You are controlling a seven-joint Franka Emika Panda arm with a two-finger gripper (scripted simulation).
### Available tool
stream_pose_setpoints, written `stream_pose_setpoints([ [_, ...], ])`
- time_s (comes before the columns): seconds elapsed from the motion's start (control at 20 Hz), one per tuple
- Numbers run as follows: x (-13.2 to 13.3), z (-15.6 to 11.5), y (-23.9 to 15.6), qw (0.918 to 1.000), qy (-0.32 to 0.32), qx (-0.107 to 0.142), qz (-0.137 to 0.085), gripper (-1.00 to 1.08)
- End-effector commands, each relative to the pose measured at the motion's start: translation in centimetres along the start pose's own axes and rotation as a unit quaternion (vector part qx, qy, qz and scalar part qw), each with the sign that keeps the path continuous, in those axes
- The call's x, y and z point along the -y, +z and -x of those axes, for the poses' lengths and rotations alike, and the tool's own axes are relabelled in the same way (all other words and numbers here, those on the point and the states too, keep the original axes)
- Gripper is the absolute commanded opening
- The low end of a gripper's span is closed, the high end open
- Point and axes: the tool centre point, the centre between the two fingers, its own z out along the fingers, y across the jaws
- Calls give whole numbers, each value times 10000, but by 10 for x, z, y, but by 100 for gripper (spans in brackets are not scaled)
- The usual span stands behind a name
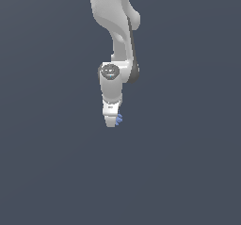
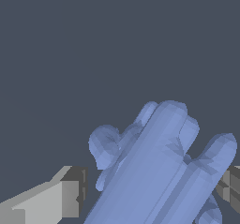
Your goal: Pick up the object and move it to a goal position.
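A white robot arm (image 1: pixel 115 36) points straight down, its pincer (image 1: pixel 112 120) closed around a small light-blue spiky object (image 1: pixel 119 119), which pokes out at the fingertips toward the exterior view's right.

No text, label, brand, number or sign can be read in either view.
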Motion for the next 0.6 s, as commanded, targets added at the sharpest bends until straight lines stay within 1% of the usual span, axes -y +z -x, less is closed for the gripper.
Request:
stream_pose_setpoints([
  [0.0,0,0,7,10000,-2,1,5,100],
  [0.15,-1,0,10,10000,-4,2,6,100],
  [0.2,-1,0,10,10000,-4,2,6,-100],
  [0.55,-1,0,10,10000,-4,2,6,-100],
])
